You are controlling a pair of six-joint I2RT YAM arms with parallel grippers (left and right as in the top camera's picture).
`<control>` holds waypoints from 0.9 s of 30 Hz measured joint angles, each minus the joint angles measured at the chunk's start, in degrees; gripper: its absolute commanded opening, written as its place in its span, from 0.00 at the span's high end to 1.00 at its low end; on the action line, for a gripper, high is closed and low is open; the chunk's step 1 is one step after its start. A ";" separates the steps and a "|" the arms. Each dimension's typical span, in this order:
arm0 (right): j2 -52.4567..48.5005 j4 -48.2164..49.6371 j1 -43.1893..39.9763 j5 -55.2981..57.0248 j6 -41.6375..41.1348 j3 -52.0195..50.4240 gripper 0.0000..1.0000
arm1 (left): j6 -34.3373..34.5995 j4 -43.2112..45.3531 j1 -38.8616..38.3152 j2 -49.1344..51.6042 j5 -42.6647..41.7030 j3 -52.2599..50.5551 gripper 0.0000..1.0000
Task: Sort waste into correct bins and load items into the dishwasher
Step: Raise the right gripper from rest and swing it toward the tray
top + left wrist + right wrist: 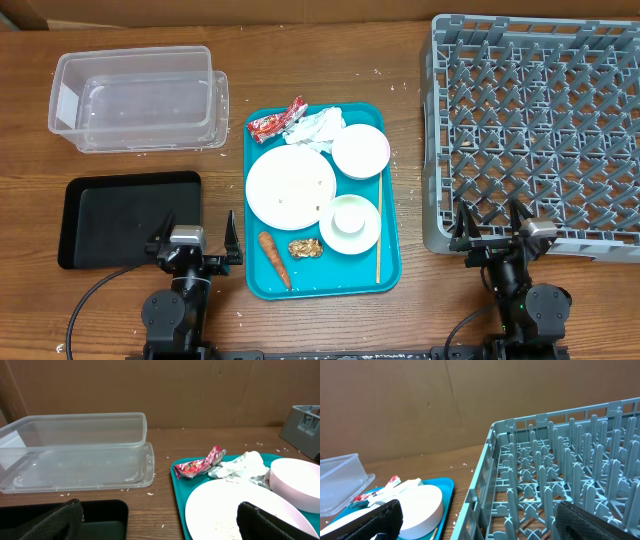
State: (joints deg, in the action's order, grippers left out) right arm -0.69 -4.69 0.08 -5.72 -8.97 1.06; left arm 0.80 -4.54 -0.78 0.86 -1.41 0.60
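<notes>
Red snack wrapper (277, 122) looks light and crinkly, best pinched at its crumpled end by the left claw (198, 232), spread empty like the right claw (491, 232).

No word, number or sign can be read. The only print is on the red snack wrapper (200, 466), lying ahead of the left claw (160, 527) and slightly to its right: pale marks on its red face, crumpled and too small to make out in any view
</notes>
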 measured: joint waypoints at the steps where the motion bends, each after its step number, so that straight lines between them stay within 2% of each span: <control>1: 0.00 0.00 0.00 0.00 0.00 0.00 0.00 | 0.02 0.00 0.00 0.00 0.00 0.00 0.00; 7: 0.00 0.24 0.00 0.13 -0.07 0.00 0.00 | 0.02 0.00 0.00 0.00 0.00 0.00 0.00; 11: 0.00 5.73 0.00 -3.30 -3.26 0.00 0.00 | 0.02 0.02 0.00 0.00 0.00 0.00 0.00; 15: 0.02 14.12 0.00 -10.16 -10.86 0.00 0.00 | 0.00 0.00 0.00 0.00 0.00 0.00 0.00; 20: 0.04 15.74 0.00 -19.56 -21.77 0.00 0.00 | 0.00 0.00 0.00 0.00 0.00 0.00 0.00; 27: 0.04 26.47 0.00 -24.02 -34.62 0.00 0.00 | 0.00 0.00 0.00 0.00 0.00 0.00 0.00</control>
State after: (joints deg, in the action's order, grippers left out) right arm -0.64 21.78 0.08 -29.74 -43.59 1.06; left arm 0.80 -4.54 -0.78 0.86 -1.41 0.60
